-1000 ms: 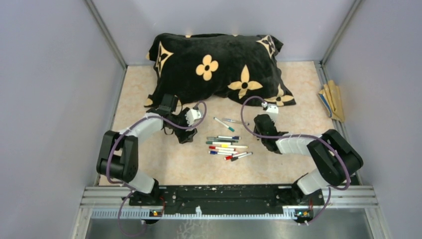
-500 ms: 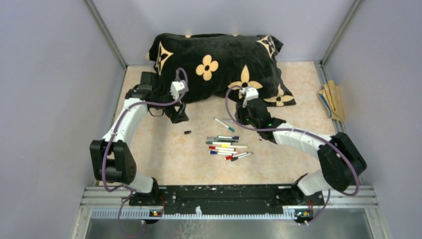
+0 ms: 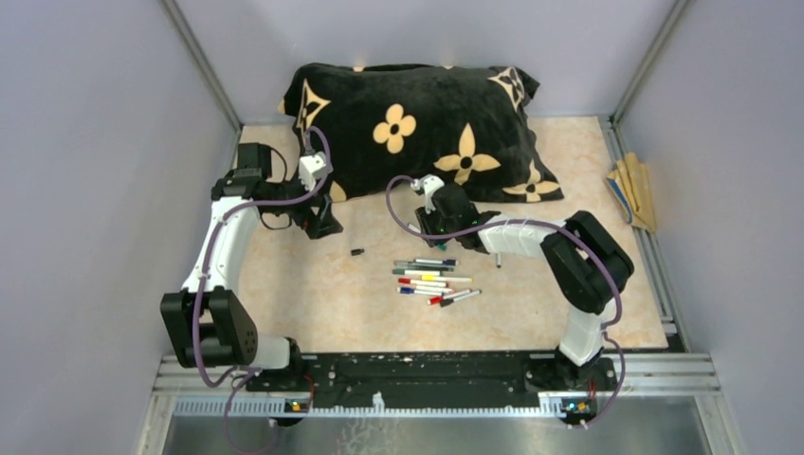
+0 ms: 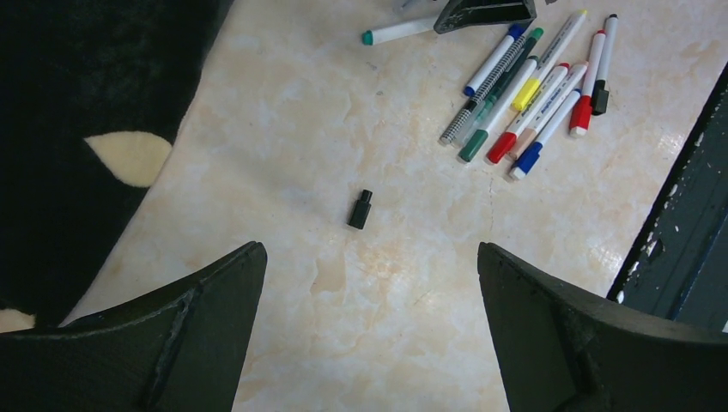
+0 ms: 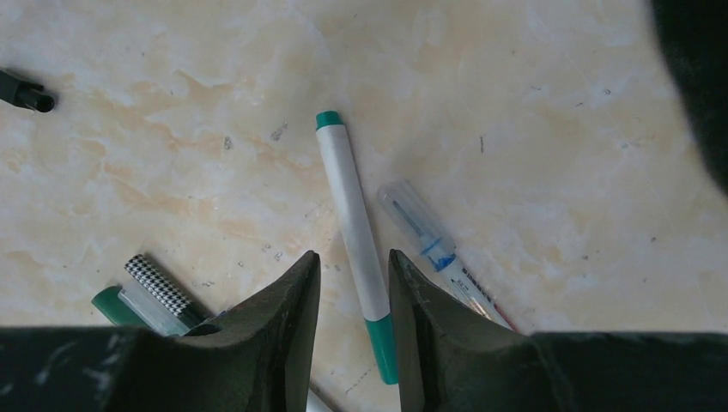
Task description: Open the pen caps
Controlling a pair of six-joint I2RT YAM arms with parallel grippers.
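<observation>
Over the last second the left gripper has pulled back from the middle of the table toward the far left, beside the pillow. The right gripper has swung left across the table to hang over a single green-ended pen. A small black cap now lies alone on the table where the left gripper had been, left of the main row of pens. That suggests one pen is already uncapped. In the left wrist view the left gripper is spread wide with nothing in it, and the black cap lies on the marble below it. It seems parked out of the way for now. In the right wrist view the right gripper is only narrowly parted, its tips straddling the green-ended pen partway along the barrel with table showing on either side, so it is not yet clamped. Lining up across the barrel like this looks like preparation for a pinch and lift. A clear-barrelled pen lies just right of it, close enough to be nudged.
</observation>
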